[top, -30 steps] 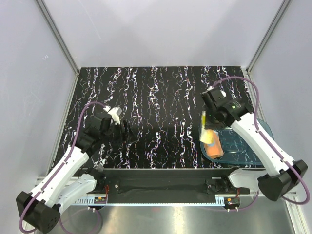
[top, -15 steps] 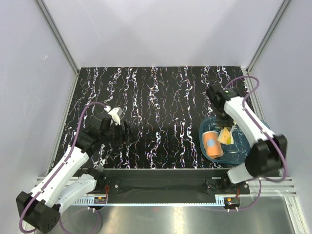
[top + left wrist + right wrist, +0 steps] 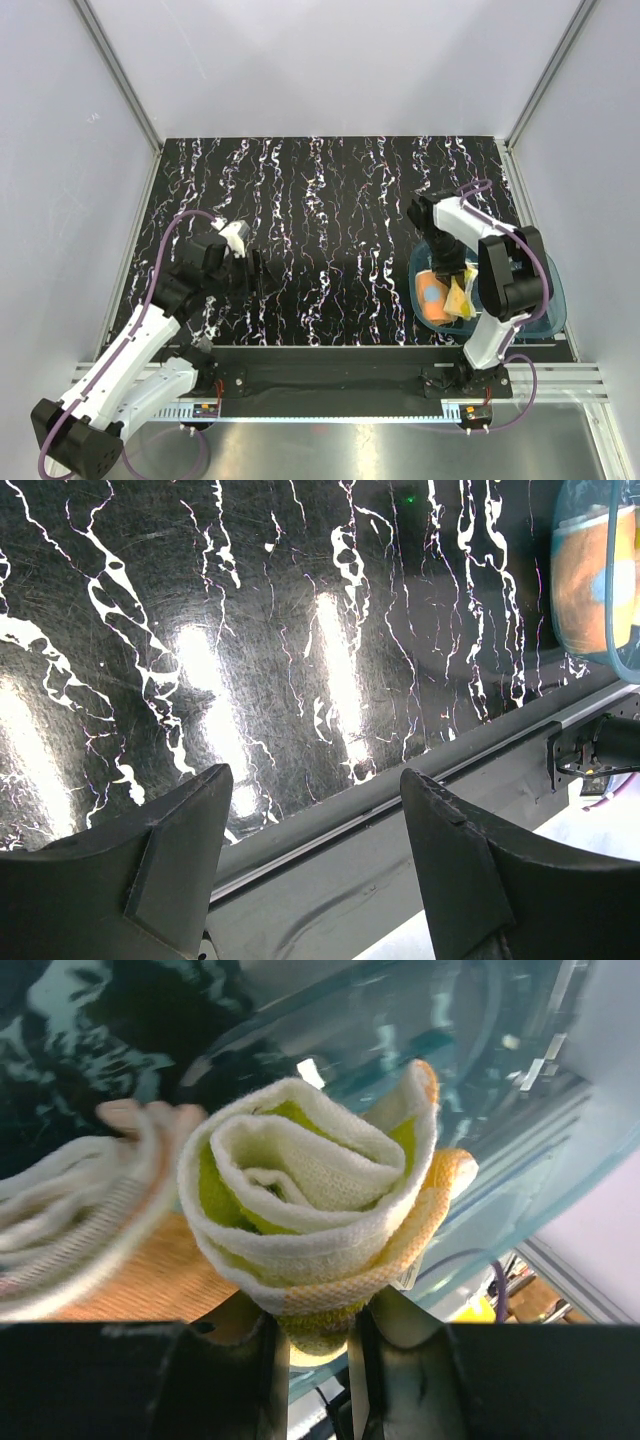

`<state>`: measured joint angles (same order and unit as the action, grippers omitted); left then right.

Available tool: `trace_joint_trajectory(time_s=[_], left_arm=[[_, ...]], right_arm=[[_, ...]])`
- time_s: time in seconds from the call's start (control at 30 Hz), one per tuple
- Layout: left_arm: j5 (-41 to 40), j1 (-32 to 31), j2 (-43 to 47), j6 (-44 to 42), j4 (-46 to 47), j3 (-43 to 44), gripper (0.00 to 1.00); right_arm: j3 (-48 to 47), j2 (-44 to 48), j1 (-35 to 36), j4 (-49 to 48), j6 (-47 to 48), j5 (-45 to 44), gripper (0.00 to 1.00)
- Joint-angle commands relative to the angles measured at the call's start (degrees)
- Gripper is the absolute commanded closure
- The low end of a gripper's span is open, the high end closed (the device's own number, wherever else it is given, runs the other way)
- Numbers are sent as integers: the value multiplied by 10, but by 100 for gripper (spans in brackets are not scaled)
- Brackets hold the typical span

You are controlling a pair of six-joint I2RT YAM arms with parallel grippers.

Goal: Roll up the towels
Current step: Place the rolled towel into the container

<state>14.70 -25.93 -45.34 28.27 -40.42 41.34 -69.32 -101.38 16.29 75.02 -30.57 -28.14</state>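
The yellow towel (image 3: 310,1210) is a tight roll of yellow and white cloth, and my right gripper (image 3: 315,1345) is shut on its lower end. In the top view that roll (image 3: 460,298) hangs over the translucent blue tray (image 3: 545,305), right beside the orange towel (image 3: 432,296), with the right gripper (image 3: 451,283) above it. The orange towel (image 3: 125,1280) lies rolled in the tray, touching or nearly touching the yellow roll. My left gripper (image 3: 255,270) hovers open and empty over the left of the table. Its fingers (image 3: 180,850) frame the table's near edge, and the orange towel (image 3: 590,580) shows far off.
The black marbled table (image 3: 330,200) is bounded by white walls at the back and sides. The tray's glassy wall (image 3: 480,1190) curves behind the yellow roll. A metal rail (image 3: 420,780) runs along the table's near edge.
The right arm has folded back and carried the yellow roll from the tray's left edge to a spot over the tray beside the orange roll. The left arm has stayed put.
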Motion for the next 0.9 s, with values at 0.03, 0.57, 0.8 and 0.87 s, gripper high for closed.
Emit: trace_joint_trajectory(time_s=[0.03, 0.57, 0.8, 0.87], left_arm=[[-9, -1, 2, -9, 12, 29, 27], [-34, -1, -7, -2, 3, 31, 27], [-42, -1, -8, 0, 1, 31, 27], [-45, -1, -11, 1, 1, 30, 27]], right_arm=[[9, -24, 37, -33, 42, 69, 100], [-136, -60, 147, -126, 60, 277, 100], [-101, -70, 147, -138, 80, 268, 100], [-89, -65, 148, -152, 79, 280, 100]])
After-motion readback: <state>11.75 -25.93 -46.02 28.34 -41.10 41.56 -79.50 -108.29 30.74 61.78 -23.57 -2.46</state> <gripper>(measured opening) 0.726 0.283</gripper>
